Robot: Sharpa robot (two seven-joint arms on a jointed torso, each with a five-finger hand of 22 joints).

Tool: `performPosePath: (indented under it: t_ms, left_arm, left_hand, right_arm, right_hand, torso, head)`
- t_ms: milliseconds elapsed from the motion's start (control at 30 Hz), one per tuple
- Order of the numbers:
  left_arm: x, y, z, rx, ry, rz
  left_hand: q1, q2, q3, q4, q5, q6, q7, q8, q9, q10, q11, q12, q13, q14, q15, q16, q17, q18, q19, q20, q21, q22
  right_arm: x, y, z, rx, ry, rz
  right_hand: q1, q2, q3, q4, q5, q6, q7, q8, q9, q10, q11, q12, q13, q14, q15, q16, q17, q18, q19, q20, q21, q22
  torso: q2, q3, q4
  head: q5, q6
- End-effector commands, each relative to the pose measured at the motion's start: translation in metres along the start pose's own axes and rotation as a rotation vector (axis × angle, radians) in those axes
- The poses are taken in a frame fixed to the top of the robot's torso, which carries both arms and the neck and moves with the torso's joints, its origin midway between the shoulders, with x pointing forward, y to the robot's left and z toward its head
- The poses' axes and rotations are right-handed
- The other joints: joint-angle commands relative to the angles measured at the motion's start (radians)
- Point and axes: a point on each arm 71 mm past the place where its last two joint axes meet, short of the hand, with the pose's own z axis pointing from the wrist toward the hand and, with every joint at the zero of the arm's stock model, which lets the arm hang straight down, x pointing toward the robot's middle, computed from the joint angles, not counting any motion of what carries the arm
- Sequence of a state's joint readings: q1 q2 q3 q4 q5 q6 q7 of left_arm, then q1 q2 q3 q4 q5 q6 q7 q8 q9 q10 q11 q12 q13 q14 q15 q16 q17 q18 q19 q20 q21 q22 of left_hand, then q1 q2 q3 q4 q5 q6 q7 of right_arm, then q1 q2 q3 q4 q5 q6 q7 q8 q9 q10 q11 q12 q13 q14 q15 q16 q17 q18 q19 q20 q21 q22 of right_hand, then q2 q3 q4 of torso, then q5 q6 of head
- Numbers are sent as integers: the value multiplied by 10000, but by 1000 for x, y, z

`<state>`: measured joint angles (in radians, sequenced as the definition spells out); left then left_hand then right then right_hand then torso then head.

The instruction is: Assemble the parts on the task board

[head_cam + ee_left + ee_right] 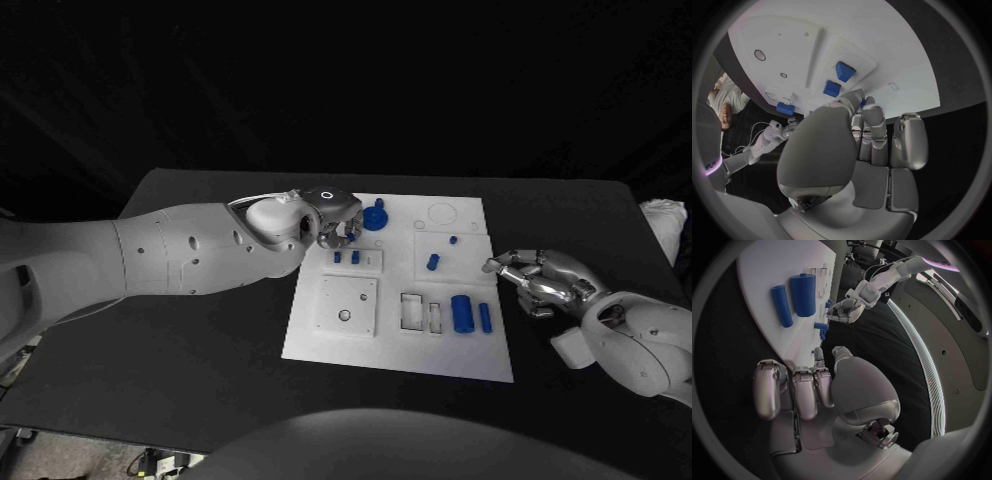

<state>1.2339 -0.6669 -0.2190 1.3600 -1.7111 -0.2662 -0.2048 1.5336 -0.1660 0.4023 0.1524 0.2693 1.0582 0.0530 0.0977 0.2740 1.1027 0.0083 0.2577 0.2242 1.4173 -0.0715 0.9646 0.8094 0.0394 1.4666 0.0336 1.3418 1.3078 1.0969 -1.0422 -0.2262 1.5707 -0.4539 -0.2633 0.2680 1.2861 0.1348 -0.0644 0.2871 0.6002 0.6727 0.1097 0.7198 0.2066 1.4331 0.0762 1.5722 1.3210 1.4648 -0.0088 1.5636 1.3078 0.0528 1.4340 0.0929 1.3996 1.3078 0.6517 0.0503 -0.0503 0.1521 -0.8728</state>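
Note:
The white task board (pixel 325 335) lies in the middle of the black table. My left hand (pixel 329 215) hovers over its far left corner, fingers bent down to the plate; in the left wrist view a sliver of a small blue part (pixel 862 103) shows pinched between thumb and fingertip. Two small blue pegs (pixel 346 257) stand just below it, seen close as blue blocks (pixel 844 71). A round blue piece (pixel 376 216) sits beside the hand. My right hand (pixel 541 280) hovers off the board's right edge, fingers curled, holding nothing. A thick blue cylinder (pixel 462 313) (pixel 804 287) and a slim one (pixel 485 317) (pixel 781 305) lie near it.
A short blue peg (pixel 433 262) and a tiny one (pixel 453 240) sit on the board's right half. Rectangular slots (pixel 413 312) and a square plate with a hole (pixel 346 305) mark the near half. A white object (pixel 665 222) lies at the table's right edge.

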Motion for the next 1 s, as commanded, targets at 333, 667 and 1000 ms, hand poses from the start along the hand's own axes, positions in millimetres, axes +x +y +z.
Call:
performPosePath:
  t_ms: [333, 667, 1000]
  left_arm:
    - [2, 1, -1, -46, 172, -10]
    - [-5, 6, -11, 271, -1017, -428]
    - [-29, 24, -38, 1064, -3334, -865]
  left_hand:
    - [-249, -272, 61, 164, -400, -915, -455, -311, -201, -1064, 173, -310, -151, -195, 94, -34, -139, 132, 57, 125, -259, 1921]
    - [-608, -508, -203, 545, -1219, -1257, -675, -270, -285, -1418, 185, -104, -105, -161, 119, 203, 5, 127, 77, 167, -236, 1936]
    - [-904, -626, -1948, 1360, -1789, -1420, -910, -134, -405, -2728, 130, 584, 98, -297, 129, 644, 256, 172, -11, 179, -471, 1891]
  right_arm:
    - [2, 0, 0, -24, 170, 31]
    - [-1, 0, -2, -87, -36, -12]
    - [-15, 19, -9, -521, -570, -220]
  right_hand:
    - [103, -1, 81, 6, 42, -29, 35, -41, -17, 1270, -357, -67, 2387, 918, -82, -42, 2329, -4, -61, 24, -38, 1937]
    - [224, -111, 126, -52, 13, -15, 30, -37, -7, 1243, -360, -82, 2359, 915, -84, -44, 2323, 8, -93, 24, -81, 1922]
    - [577, -549, 25, -68, -1759, 61, 32, -214, -75, -303, -377, -1213, 501, 695, -110, -249, 1859, 105, -360, 5, -489, 1769]
  torso:
    - [-3, 2, 2]
    - [-1, -16, -6]
    - [-9, -49, 1]
  head:
    - [-2, 2]
    - [21, 2]
    - [36, 2]
